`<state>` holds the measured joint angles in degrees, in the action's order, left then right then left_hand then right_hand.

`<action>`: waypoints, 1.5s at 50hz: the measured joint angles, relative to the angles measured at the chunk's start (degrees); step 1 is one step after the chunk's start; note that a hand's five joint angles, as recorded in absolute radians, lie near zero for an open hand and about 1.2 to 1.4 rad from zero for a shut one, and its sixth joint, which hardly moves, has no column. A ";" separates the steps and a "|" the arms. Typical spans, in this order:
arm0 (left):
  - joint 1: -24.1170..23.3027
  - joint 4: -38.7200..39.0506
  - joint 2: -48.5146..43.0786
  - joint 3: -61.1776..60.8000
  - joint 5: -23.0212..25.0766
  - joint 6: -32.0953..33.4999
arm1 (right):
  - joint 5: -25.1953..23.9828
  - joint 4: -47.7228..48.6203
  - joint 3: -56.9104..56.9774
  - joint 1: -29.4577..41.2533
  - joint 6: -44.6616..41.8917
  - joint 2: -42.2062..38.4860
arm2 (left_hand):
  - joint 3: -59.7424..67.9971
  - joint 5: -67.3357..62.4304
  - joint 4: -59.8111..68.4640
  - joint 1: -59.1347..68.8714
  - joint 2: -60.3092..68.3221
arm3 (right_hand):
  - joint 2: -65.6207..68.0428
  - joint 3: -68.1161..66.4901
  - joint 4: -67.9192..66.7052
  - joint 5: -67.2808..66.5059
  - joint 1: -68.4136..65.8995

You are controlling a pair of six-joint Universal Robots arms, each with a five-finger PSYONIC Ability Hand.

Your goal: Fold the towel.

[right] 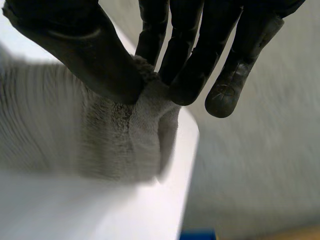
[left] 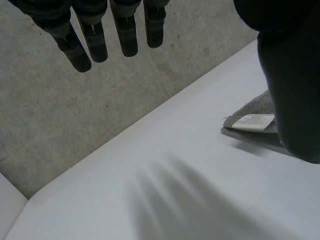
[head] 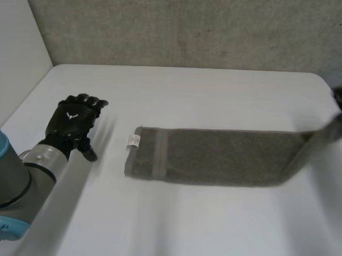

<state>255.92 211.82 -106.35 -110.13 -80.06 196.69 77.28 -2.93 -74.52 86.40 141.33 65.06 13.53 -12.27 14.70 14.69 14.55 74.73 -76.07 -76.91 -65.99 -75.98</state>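
A long grey-brown terry towel point(head: 215, 155), a narrow strip, lies on the white table point(head: 183, 230) with its long axis running side to side in front of the robot. The black right hand point(right: 75, 45) pinches the towel's right end between thumb and fingers, lifted off the table near its right edge. The black left hand point(head: 75, 121) hovers with straight, empty fingers near the towel's left end with its white label point(head: 133, 140), so the fold likely carries the right end leftward.
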 measured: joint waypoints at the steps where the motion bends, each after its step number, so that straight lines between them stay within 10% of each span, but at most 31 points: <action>1: 0.01 0.00 0.00 0.00 -0.01 0.01 | 0.04 -0.99 2.05 3.32 1.11 0.02 | 0.00 0.00 0.00 -0.01 0.00 | 0.00 0.00 0.00 0.00 0.00; 20: -0.04 0.17 -0.84 0.01 0.02 0.27 | 1.12 3.75 13.70 45.78 8.48 -16.07 | -0.01 0.00 0.00 -0.05 0.00 | -3.81 5.60 6.05 5.10 5.69; 29: -0.16 0.51 -0.99 -0.01 0.03 0.44 | 4.19 9.26 7.47 45.04 14.35 -14.81 | -0.01 0.00 0.00 -0.07 0.00 | -57.49 58.69 59.68 60.78 58.19; 46: -0.61 0.52 -1.79 -0.17 0.09 0.49 | 5.08 10.55 -18.93 25.94 16.36 -2.09 | -0.01 0.00 0.00 -0.11 0.00 | -60.16 62.08 62.23 62.50 62.52; 55: -1.90 0.52 -2.79 -0.17 0.00 0.63 | 3.15 14.79 -24.18 22.45 14.95 -2.48 | -0.01 0.01 0.00 -0.13 0.00 | -3.08 2.72 3.41 2.61 4.31; 68: -2.40 0.15 -1.58 0.60 -0.33 0.16 | 5.97 14.66 -15.72 26.57 8.37 0.47 | -0.01 0.00 0.00 -0.13 0.00 | -2.51 0.00 -0.02 -0.13 1.30; 75: -2.77 -0.27 1.99 3.44 -0.39 -1.25 | 1.99 13.32 -4.35 40.69 5.00 -3.89 | -0.01 0.01 0.00 -0.13 0.00 | -1.76 0.00 -0.02 -0.50 1.30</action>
<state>253.15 211.55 -104.36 -106.70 -80.46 195.44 79.27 10.39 -78.86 127.09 146.33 61.17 13.52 -12.26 14.70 14.56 14.55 72.97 -76.07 -76.93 -66.50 -74.68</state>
